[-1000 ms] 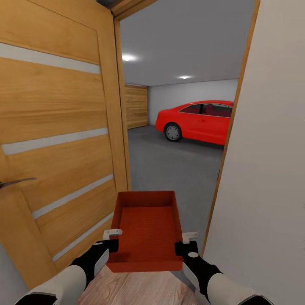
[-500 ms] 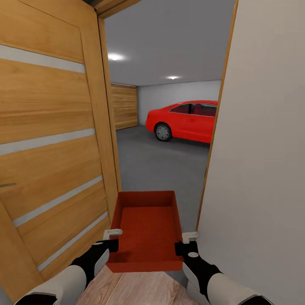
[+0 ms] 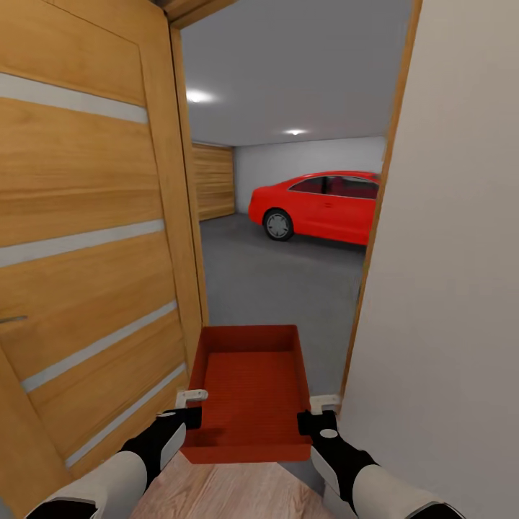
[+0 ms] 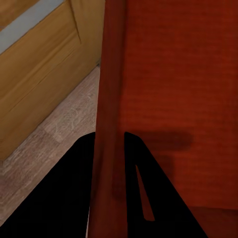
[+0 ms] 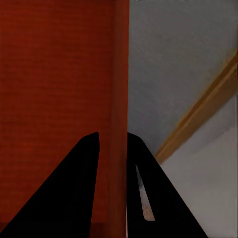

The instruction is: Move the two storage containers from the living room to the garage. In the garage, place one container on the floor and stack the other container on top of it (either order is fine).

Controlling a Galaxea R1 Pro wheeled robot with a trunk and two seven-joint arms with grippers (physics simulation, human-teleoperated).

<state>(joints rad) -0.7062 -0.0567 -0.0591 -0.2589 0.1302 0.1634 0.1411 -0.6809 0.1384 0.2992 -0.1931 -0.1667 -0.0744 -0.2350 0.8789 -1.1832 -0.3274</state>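
- Fingers of my left gripper (image 4: 108, 163) and right gripper (image 5: 113, 163) each pinch a side wall of the storage container (image 3: 249, 389).
- Container held in the doorway; head view alone shows the garage (image 3: 303, 166), red car (image 3: 317, 205).

pale wood plank flooring (image 3: 238, 494) covers the near strip of ground at the doorway; the same planks appear in the left wrist view (image 4: 54, 134), running up to the foot of the open wooden door (image 3: 86, 238). beyond the threshold the surface changes to the dark grey concrete floor (image 3: 281, 281) of the garage, also visible in the right wrist view (image 5: 173, 64). a red car (image 3: 317, 205) stands on the concrete at the far side, its rear wheel (image 3: 277, 225) in contact with the floor. a wooden plank garage door (image 3: 213, 182) meets the concrete at the far left.
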